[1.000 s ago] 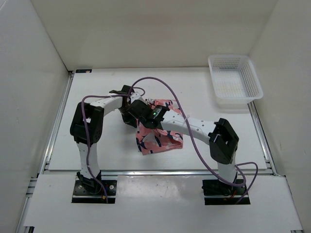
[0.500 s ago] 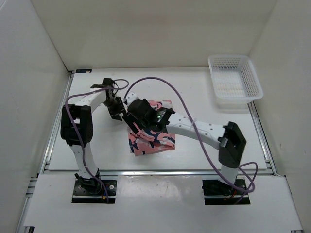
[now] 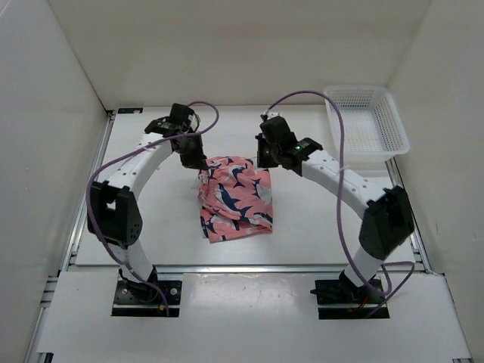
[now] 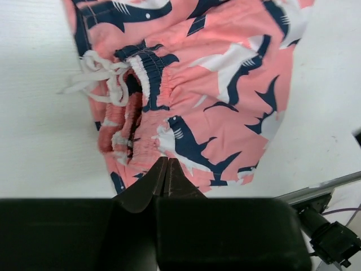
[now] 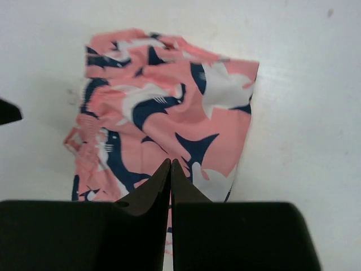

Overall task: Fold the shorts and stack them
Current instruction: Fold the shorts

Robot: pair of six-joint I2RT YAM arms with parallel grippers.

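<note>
One white, smooth tabletop [image 3: 151, 227] carries everything, walled in by plain white panels. Two white-and-black arms rise from its near edge, the left arm [image 3: 125, 178] and the right arm [image 3: 348, 185], each trailing one purple cable. A second ago both were crowded over the cloth with the right arm lying across it; now they have swung apart and arch towards the far side. One pair of shorts [image 3: 236, 198] lies at the middle of the tabletop between the arms. It is soft salmon-pink fabric printed with navy-and-white sharks, and it is now a flatter, roughly rectangular folded bundle where it was a lifted, bunched heap before. One white plastic mesh basket [image 3: 366, 125], rectangular with flared walls, sits at the far right corner, well apart from the shorts and unmoved. The left fingers [image 4: 161, 175] are pressed together on nothing, at the far left corner of the shorts beside the gathered elastic waistband; whether they touch the cloth cannot be told. The right fingers [image 5: 163, 180] are likewise pressed together and empty, above the far right edge of the shorts. One white drawstring [image 4: 98, 76] lies knotted and loose at the waistband.
</note>
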